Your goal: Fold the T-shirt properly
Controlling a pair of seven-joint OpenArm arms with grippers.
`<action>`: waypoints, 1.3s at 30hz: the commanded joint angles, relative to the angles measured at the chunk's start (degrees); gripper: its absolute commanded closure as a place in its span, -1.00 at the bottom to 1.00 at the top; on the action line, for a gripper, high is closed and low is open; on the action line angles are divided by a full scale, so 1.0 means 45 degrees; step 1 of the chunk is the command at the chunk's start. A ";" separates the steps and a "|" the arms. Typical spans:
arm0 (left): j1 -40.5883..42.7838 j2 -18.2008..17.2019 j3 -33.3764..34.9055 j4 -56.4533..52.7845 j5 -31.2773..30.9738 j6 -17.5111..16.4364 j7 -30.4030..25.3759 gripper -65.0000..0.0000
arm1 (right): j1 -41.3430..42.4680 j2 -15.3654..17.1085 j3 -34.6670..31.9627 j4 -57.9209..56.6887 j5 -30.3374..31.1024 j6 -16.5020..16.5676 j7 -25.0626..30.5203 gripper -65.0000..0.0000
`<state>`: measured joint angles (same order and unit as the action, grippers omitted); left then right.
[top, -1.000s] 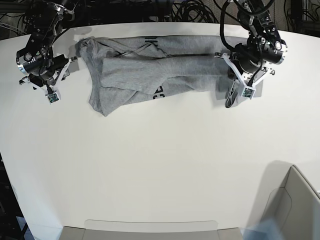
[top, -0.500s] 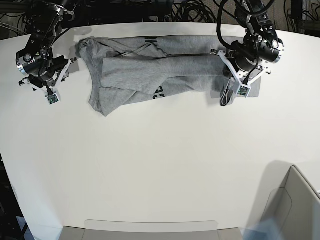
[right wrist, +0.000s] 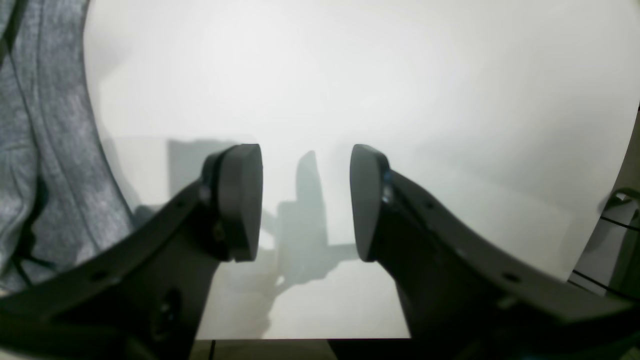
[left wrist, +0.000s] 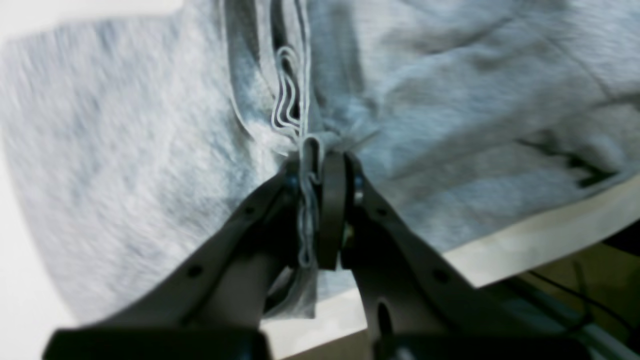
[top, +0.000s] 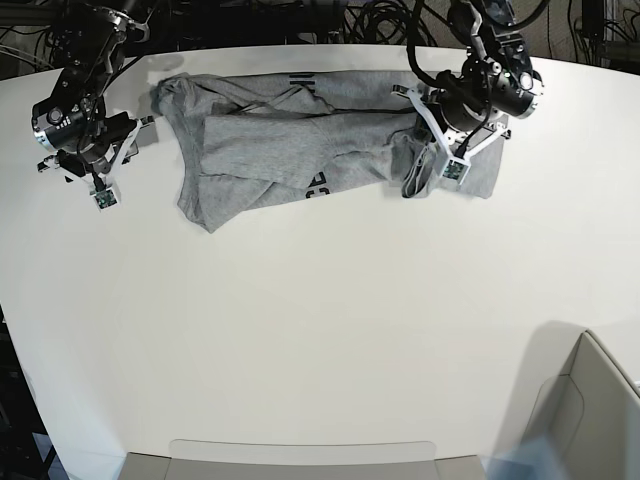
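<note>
The heather grey T-shirt (top: 280,150) lies crumpled along the table's far edge, with black lettering (top: 318,185) showing at a fold. My left gripper (top: 432,148) is at the shirt's right end. In the left wrist view the gripper (left wrist: 315,167) is shut on a bunched, layered hem of the T-shirt (left wrist: 125,150). My right gripper (top: 85,150) hovers over bare table just left of the shirt. In the right wrist view it (right wrist: 305,200) is open and empty, with the T-shirt (right wrist: 30,150) at the left edge of the frame.
The white table (top: 320,330) ends close behind the shirt, with dark cables (top: 350,20) beyond the far edge. A grey plastic bin stands at the front right. A grey strip (top: 300,455) runs along the front edge.
My left gripper has moved left, pulling the shirt's right end over toward the middle, so the shirt looks shorter on the right. The right arm has barely moved.
</note>
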<state>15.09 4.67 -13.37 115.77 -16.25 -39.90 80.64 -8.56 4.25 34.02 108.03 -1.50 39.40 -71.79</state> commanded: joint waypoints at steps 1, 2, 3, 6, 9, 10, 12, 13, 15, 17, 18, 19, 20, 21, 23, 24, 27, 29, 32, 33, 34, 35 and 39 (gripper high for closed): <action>-0.0082 0.0008 0.0186 0.0248 -0.0169 -0.0022 -0.0142 1.00 | 0.0134 0.0100 -0.0127 0.0189 0.0049 0.0134 0.0119 0.12; -0.0082 0.0008 0.0323 0.0248 -0.0169 -0.0022 -0.0142 1.00 | 0.0094 0.0100 -0.0205 0.0189 0.0049 0.0134 0.0119 0.12; -0.0082 0.0008 0.0421 0.0248 -0.0169 -0.0022 -0.0142 1.00 | 0.0075 0.0100 -0.0224 0.0189 0.0049 0.0134 0.0119 0.12; -0.0082 0.0262 0.0440 0.0248 -0.0149 -0.0022 -0.0142 1.00 | 0.0075 0.0100 -0.0263 0.0189 0.0049 0.0134 0.0119 0.12; -0.0140 0.0282 0.0030 0.0248 -0.0110 -0.0022 -0.0142 1.00 | 0.0075 0.0100 -0.0263 0.0189 0.0049 0.0134 0.0119 0.12; -0.0160 0.0262 -0.0283 0.0248 -0.0110 -0.0022 -0.0142 1.00 | 0.0075 0.0100 -0.0263 0.0189 0.0049 0.0134 0.0119 0.12; -0.0199 0.0204 -0.0927 0.0248 -0.0091 -0.0022 -0.0142 1.00 | 0.0094 0.0100 -0.0263 0.0189 0.0049 0.0134 0.0119 0.12; -0.0199 -0.0050 -0.1279 0.0248 -0.0091 -0.0022 -0.0142 1.00 | 0.0094 0.0100 -0.0263 0.0189 0.0049 0.0134 0.0119 0.12; -0.0394 -0.0617 -0.1826 0.0228 -0.0091 -0.0022 -0.0142 1.00 | 0.0094 0.0100 -0.0263 0.0189 0.0049 0.0134 0.0119 0.12; -0.0492 -0.1066 -0.2432 0.0208 -0.0091 -0.0022 -0.0142 1.00 | 0.0094 0.0100 -0.0263 0.0189 0.0049 0.0134 0.0119 0.12; -0.0492 -0.1281 -0.2686 0.0208 -0.0091 -0.0022 -0.0142 1.00 | 0.0094 0.0100 -0.0263 0.0189 0.0049 0.0134 0.0119 0.12; -0.0492 -0.1437 -0.2920 0.0208 -0.0091 -0.0022 -0.0172 1.00 | 0.0114 0.0100 -0.0263 0.0189 0.0049 0.0134 0.0119 0.12; -0.0511 -0.1555 -0.3115 0.0208 -0.0091 -0.0022 -0.0172 1.00 | 0.0114 0.0100 -0.0263 0.0189 0.0049 0.0134 0.0119 0.12; -0.0531 -0.1652 -0.3389 0.0208 -0.0130 -0.0022 -0.0152 1.00 | 0.0114 0.0100 -0.0263 0.0189 0.0049 0.0134 0.0119 0.12; -0.0589 -0.1711 -0.3936 0.0208 -0.0149 -0.0022 -0.0142 1.00 | 0.0134 0.0100 -0.0283 0.0189 0.0049 0.0134 0.0119 0.12; -0.0609 -0.1731 -0.4092 0.0228 -0.0169 -0.0022 -0.0142 1.00 | 0.0134 0.0100 -0.0283 0.0189 0.0049 0.0134 0.0119 0.12; -0.0804 -0.1691 -0.4307 0.0248 -0.0189 -0.0022 -0.0142 1.00 | 0.0134 0.0100 -0.0283 0.0189 0.0049 0.0134 0.0119 0.12; -0.0961 -0.1633 -0.4327 0.0248 -0.0189 -0.0022 -0.0142 1.00 | 0.0134 0.0081 -0.0283 0.0189 0.0049 0.0134 0.0119 0.12; -0.0961 -0.1301 -0.4327 0.0287 -0.0189 -0.0022 -0.0142 1.00 | 0.0114 0.0081 -0.0283 0.0189 0.0049 0.0134 0.0119 0.12; -0.0941 -0.1223 -0.4327 0.0345 -0.0189 -0.0022 -0.0142 1.00 | 0.0114 0.0081 -0.0283 0.0189 0.0049 0.0134 0.0119 0.12; -0.0922 -0.1144 -0.4248 0.0345 -0.0189 -0.0022 -0.0142 1.00 | 0.0094 0.0081 -0.0283 0.0189 0.0049 0.0134 0.0119 0.12; -0.0804 -0.1027 -0.4209 0.0384 -0.0208 -0.0022 -0.0142 1.00 | 0.0094 0.0081 -0.0283 0.0189 0.0049 0.0134 0.0119 0.12; -0.0609 -0.0793 -0.4327 0.0404 -0.2064 -0.0022 -0.0142 1.00 | 0.0075 0.0081 -0.0283 0.0189 0.0049 0.0134 0.0119 0.12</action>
<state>12.60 1.32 -32.64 116.33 -24.64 -39.92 80.97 -8.75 4.10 32.75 108.03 -1.41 39.40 -71.77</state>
